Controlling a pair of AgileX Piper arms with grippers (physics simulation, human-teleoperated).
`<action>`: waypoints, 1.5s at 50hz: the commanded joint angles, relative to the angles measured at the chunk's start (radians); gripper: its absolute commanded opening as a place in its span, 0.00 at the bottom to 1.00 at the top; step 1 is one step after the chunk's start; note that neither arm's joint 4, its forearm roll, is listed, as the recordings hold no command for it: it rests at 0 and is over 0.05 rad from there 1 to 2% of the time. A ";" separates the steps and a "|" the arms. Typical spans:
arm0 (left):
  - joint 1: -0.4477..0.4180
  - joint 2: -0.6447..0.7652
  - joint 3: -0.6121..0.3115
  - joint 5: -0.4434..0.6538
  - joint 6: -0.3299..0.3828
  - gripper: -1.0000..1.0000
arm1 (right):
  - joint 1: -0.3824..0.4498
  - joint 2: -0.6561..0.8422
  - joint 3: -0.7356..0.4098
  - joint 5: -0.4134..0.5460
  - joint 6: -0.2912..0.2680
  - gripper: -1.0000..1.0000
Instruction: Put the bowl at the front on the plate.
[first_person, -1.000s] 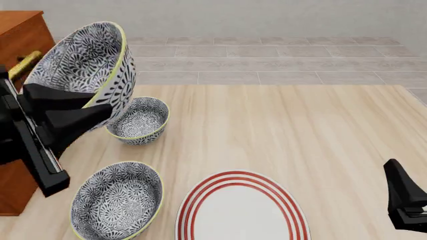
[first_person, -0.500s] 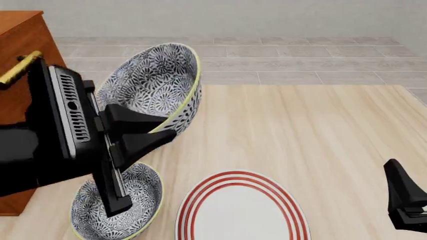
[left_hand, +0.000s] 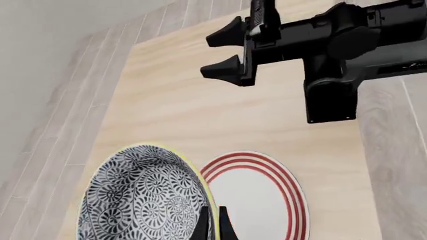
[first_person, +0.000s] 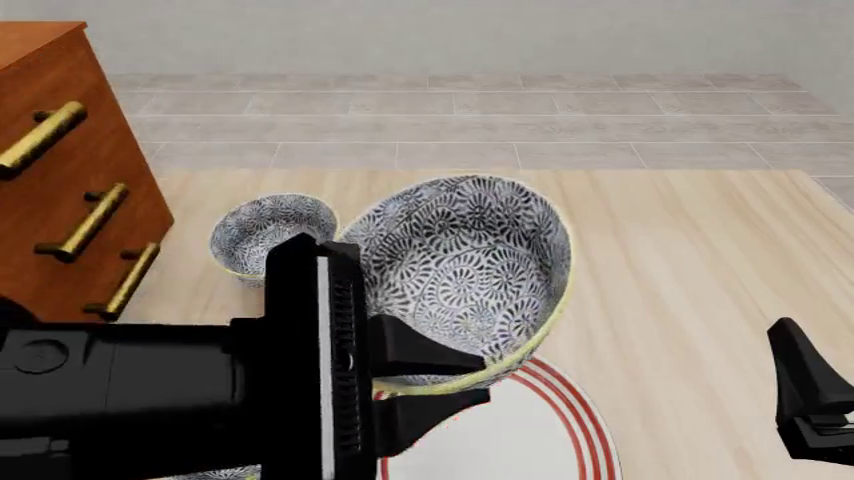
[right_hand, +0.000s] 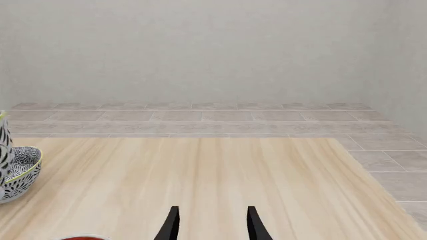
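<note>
The bowl (first_person: 467, 275), dark floral with a thin yellowish rim, hangs tilted in the air above the left part of the plate (first_person: 581, 425), a white disc with red rings. My left gripper (first_person: 434, 385) is shut on the bowl's near rim. In the left wrist view the fingertips (left_hand: 202, 225) pinch the rim of the bowl (left_hand: 143, 197), with the plate (left_hand: 267, 200) beneath and beside it. My right gripper (first_person: 807, 405) stays at the table's near right, apart from both. Its fingers (right_hand: 173, 224) stand open with nothing between them.
A look-alike bowl (first_person: 267, 235) sits on the table at the back left, also seen as the bowl (right_hand: 17, 172) in the right wrist view. A wooden drawer cabinet (first_person: 74, 190) with brass handles stands at the left edge. The right arm (left_hand: 333, 40) crosses the left wrist view.
My left arm has swung the bowl from high at the far left, rightward and down, to over the plate. It now hides the near-left bowl. The right arm has not moved.
</note>
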 joint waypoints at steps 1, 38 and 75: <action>-0.115 0.077 -0.033 -0.012 0.010 0.00 | 0.000 0.000 0.000 -0.001 0.000 1.00; -0.178 0.211 0.067 -0.067 -0.050 0.00 | 0.000 0.000 0.000 0.000 0.000 1.00; -0.129 0.307 0.164 -0.258 -0.087 0.00 | 0.000 0.000 0.000 0.000 0.000 1.00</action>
